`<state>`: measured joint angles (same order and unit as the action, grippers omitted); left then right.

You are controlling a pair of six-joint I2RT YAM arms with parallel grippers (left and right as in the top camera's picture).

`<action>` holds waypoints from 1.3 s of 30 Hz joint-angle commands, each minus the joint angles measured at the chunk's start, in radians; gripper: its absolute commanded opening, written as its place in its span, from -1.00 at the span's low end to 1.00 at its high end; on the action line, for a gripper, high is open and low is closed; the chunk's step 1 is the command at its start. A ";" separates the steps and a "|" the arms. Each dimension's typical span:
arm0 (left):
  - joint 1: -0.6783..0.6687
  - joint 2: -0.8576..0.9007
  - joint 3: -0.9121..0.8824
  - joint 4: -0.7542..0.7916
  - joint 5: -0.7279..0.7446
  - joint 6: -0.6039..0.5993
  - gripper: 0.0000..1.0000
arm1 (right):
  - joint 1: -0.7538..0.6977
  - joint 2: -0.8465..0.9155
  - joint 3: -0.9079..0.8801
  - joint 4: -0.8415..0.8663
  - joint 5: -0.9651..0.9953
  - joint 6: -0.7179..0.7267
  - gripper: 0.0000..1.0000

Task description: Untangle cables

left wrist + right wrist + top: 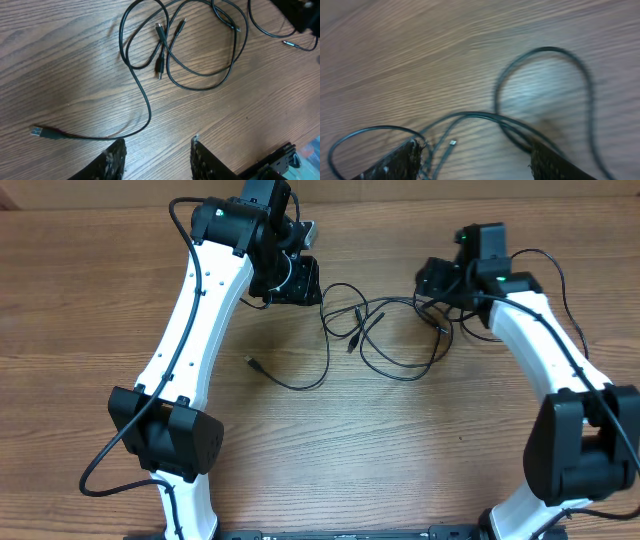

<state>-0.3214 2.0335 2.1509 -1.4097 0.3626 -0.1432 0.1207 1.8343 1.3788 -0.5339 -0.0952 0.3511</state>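
Note:
The cables (385, 330) are thin black cords looped over one another on the wood table between the arms. One cord runs left and ends in a USB plug (250, 362), also seen in the left wrist view (38, 132). Two plug ends (160, 47) lie in the middle of the loops. My left gripper (295, 280) is open and empty, left of the tangle; in its own view the jaws (157, 155) hover over bare wood. My right gripper (435, 285) is open, low over the right end of the tangle, with cords and a small plug (452, 143) between its fingers (475, 160).
The wood table (400, 450) stretches toward the front. The thicker black robot cable (110, 460) hangs by the left arm's base. The right arm's own cable (555, 270) arcs beside its wrist.

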 commanded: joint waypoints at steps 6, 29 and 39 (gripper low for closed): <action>-0.006 0.005 0.004 0.000 -0.006 0.008 -0.16 | 0.006 0.059 0.157 -0.118 0.008 0.006 0.89; -0.006 0.005 0.004 -0.008 -0.006 0.008 -0.17 | 0.005 0.428 0.557 -0.429 0.080 0.148 0.81; -0.006 0.005 0.004 -0.011 -0.006 0.008 -0.17 | 0.008 0.514 0.557 -0.346 0.079 0.230 0.62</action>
<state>-0.3214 2.0335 2.1509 -1.4181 0.3626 -0.1432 0.1307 2.3337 1.9369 -0.9020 -0.0330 0.5312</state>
